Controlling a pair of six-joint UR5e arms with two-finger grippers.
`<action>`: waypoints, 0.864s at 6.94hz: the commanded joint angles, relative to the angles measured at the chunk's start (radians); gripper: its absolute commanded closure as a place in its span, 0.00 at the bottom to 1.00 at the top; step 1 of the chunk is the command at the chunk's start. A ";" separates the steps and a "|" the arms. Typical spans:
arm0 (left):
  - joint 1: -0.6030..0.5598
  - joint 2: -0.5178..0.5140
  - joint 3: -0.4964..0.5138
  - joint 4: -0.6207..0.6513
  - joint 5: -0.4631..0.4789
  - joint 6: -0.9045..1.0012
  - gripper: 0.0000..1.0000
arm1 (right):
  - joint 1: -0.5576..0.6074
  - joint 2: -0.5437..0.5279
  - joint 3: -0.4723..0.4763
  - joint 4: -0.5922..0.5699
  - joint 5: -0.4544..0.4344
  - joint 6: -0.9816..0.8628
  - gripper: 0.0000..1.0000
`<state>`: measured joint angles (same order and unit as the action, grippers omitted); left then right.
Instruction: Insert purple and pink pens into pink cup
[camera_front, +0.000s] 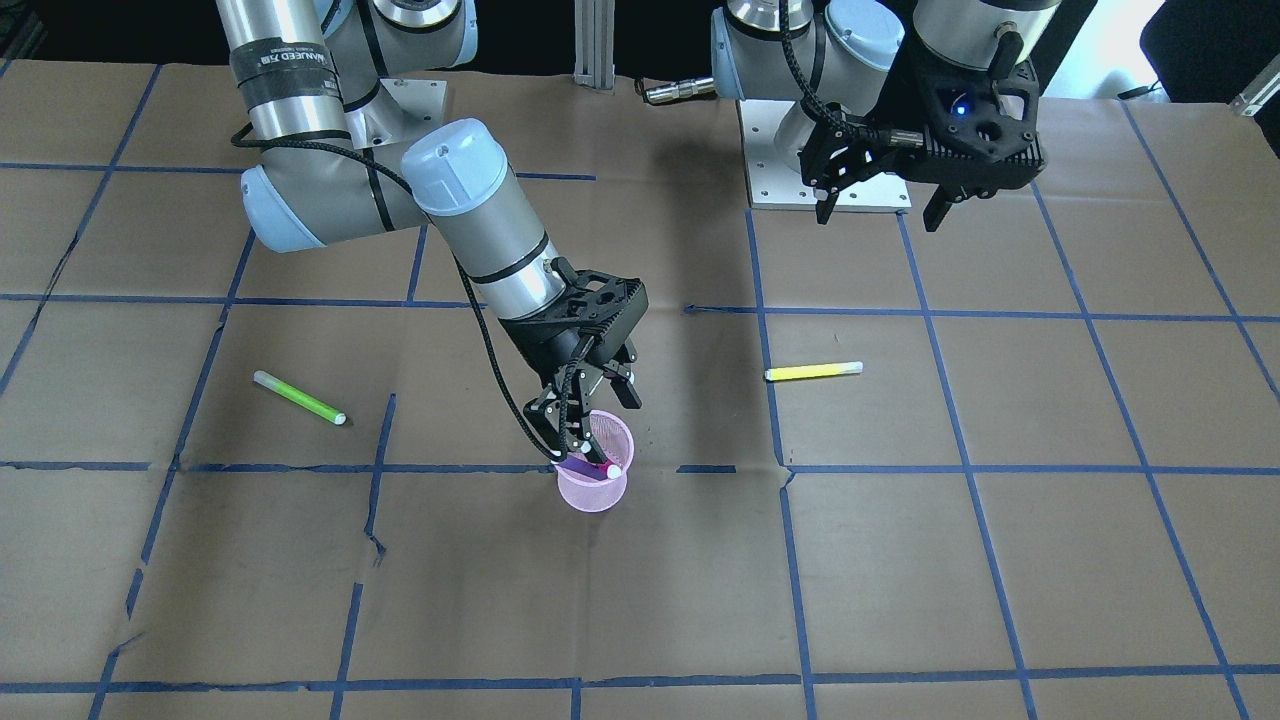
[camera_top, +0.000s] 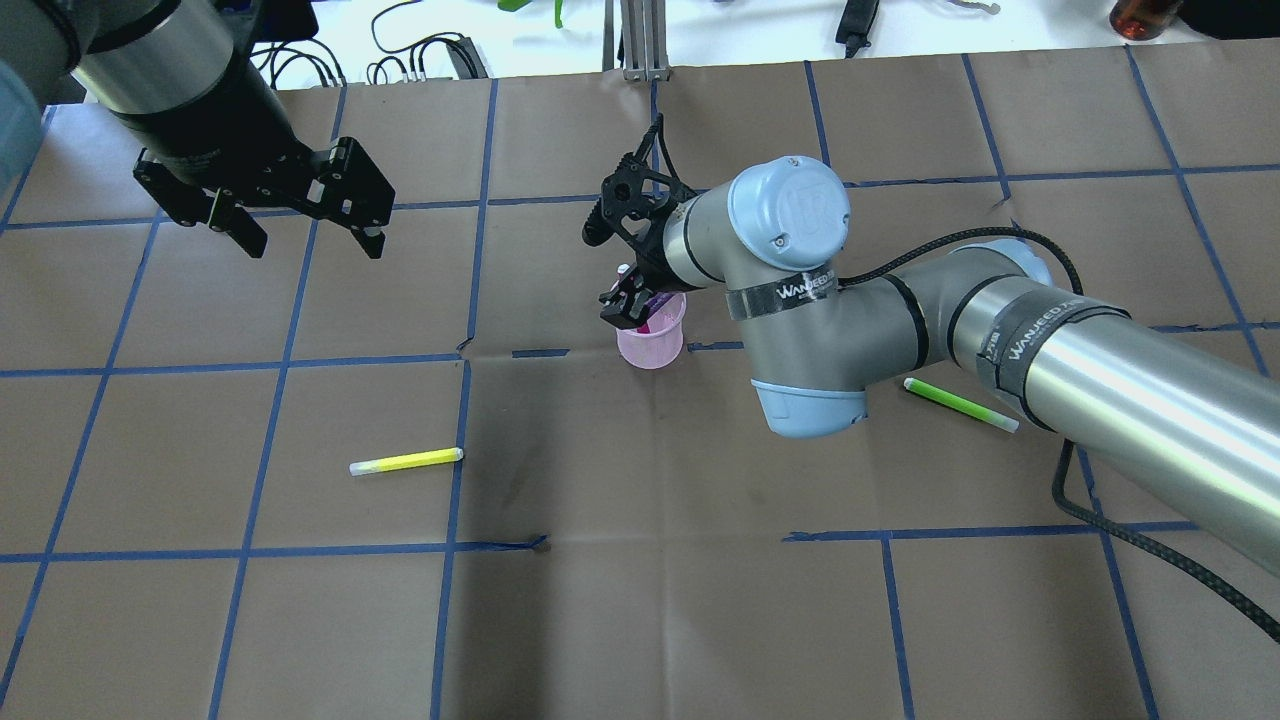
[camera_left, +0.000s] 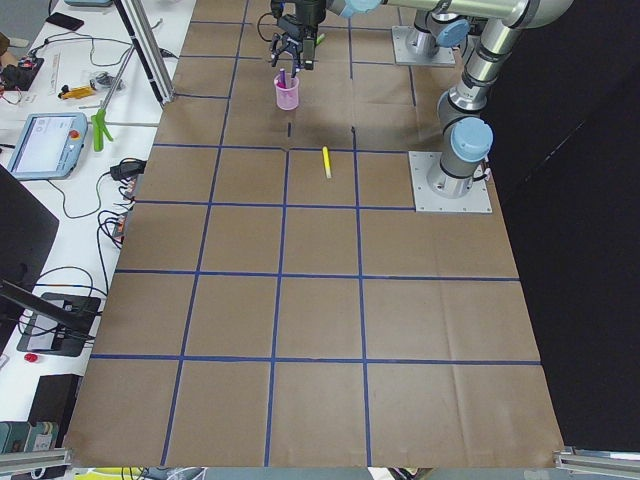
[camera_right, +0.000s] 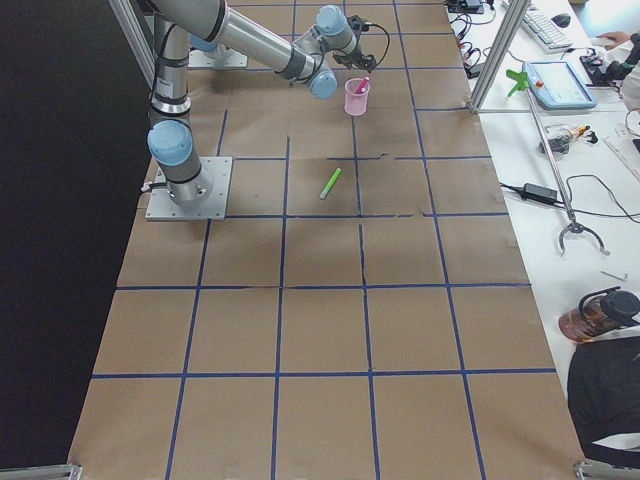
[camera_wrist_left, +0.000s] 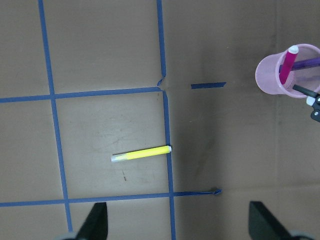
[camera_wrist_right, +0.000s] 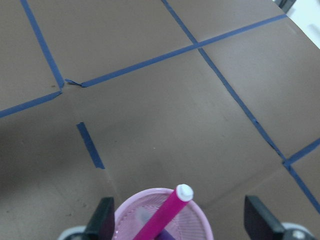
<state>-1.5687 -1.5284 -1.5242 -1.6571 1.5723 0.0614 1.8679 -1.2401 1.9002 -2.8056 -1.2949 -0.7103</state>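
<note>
The pink mesh cup (camera_front: 594, 490) stands upright near the table's middle; it also shows in the overhead view (camera_top: 651, 345) and both wrist views (camera_wrist_left: 272, 80) (camera_wrist_right: 197, 212). A pink pen (camera_wrist_right: 167, 212) leans inside it, white cap up, and a purple pen (camera_wrist_left: 306, 63) lies in it too. My right gripper (camera_front: 588, 405) hangs just above the cup's rim, open, its fingers on either side of the pink pen without touching it. My left gripper (camera_top: 315, 245) is open and empty, held high and well off to the cup's side.
A yellow pen (camera_top: 406, 461) lies on the brown paper on my left side. A green pen (camera_top: 960, 404) lies on my right side, under the right arm's forearm. Blue tape lines grid the table. The arm base plates (camera_front: 830, 190) stand at the robot's edge.
</note>
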 joint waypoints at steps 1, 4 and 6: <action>0.001 -0.001 0.001 0.000 0.000 0.000 0.02 | -0.012 -0.073 -0.086 0.184 -0.060 0.101 0.00; 0.001 0.001 -0.001 0.000 0.000 0.000 0.02 | -0.114 -0.177 -0.277 0.794 -0.172 0.348 0.00; 0.001 0.001 -0.001 0.000 0.000 0.000 0.02 | -0.240 -0.267 -0.323 1.161 -0.170 0.489 0.00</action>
<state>-1.5678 -1.5280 -1.5247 -1.6567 1.5723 0.0613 1.6966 -1.4523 1.6056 -1.8634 -1.4637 -0.3100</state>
